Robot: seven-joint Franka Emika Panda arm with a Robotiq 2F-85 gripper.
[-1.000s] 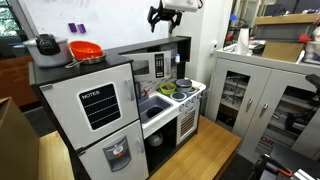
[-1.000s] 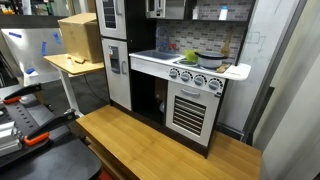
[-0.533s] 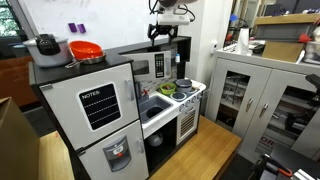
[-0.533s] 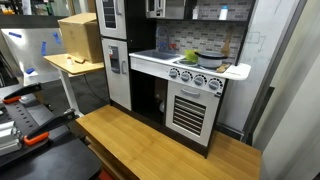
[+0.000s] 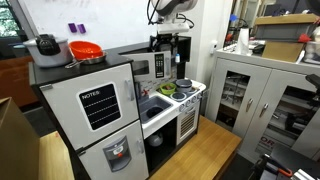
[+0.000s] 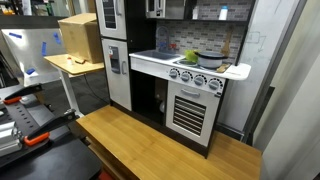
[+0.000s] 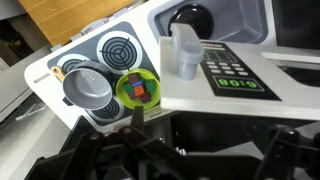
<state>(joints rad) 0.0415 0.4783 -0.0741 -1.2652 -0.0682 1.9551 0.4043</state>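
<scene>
Nearest to us in the wrist view is the gripper (image 7: 195,145), its dark fingers (image 7: 133,118) spread as wide as they go, with nothing between them. In an exterior view the gripper (image 5: 165,40) hangs just above the microwave of the toy kitchen (image 5: 100,105), touching nothing.

Straight ahead of the open jaws stands the pale plastic handle of the microwave door, upright, just beside the microwave keypad (image 7: 232,72). It overlaps the edge of that white panel.

The handle looks stiff enough to hold its shape, but smooth, and it is fixed to the door. The best hold looks to be across the handle, about halfway up, with a finger on each side. A pinch on the rim could flex it or let it slip.

A little further, to one side of the handle, a green bowl (image 7: 137,90) sits on the stove top with small red and blue pieces in it. It touches a steel pot (image 7: 88,88), and both would be knocked easily. Beyond them is a bare ringed burner (image 7: 120,47), and past the handle the dark hollow of the sink (image 7: 195,15).

Farthest off, in an exterior view, an orange bowl (image 5: 85,50) rests on top of the toy fridge, well apart from the gripper.
</scene>
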